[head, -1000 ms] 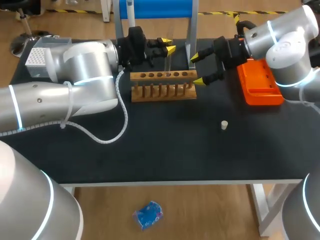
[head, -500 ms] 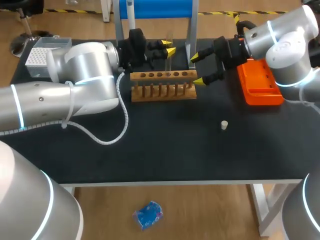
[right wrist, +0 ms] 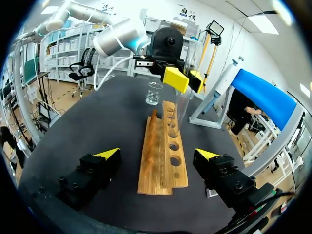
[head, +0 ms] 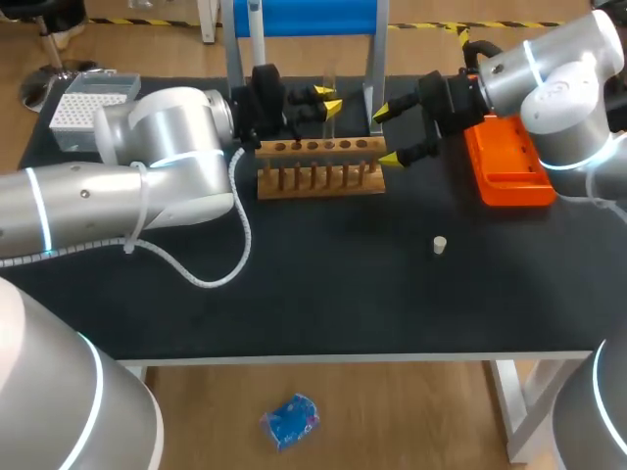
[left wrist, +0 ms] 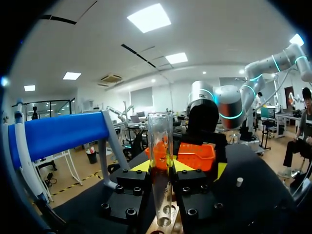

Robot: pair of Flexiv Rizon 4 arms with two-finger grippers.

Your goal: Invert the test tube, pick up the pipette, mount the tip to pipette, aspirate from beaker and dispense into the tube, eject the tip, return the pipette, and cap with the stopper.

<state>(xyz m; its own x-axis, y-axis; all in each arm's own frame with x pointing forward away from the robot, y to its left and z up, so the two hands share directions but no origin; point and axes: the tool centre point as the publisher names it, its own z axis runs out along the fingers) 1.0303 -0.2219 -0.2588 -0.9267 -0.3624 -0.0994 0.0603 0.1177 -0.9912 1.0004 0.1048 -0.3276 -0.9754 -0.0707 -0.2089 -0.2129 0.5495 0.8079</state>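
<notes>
Your left gripper [left wrist: 162, 167] is pinching the test tube [left wrist: 160, 136] upright right over the rack [head: 319, 180], while your right gripper [head: 386, 135] is idling wide open off the rack's right end.

The test tube [left wrist: 161, 146] is clear and glossy, smooth as glass, and the beaker [right wrist: 154, 92] looks the same. The rack [head: 320, 168] is bare wood with a visible grain and a dull finish. My table [head: 323, 294] has a matt black top. The tray [head: 509, 166] at the right of the frame is shiny orange plastic; the stopper [head: 440, 244] is pale and matt. My left arm [head: 167, 147] and right arm [head: 563, 69] have smooth, satin grey shells
</notes>
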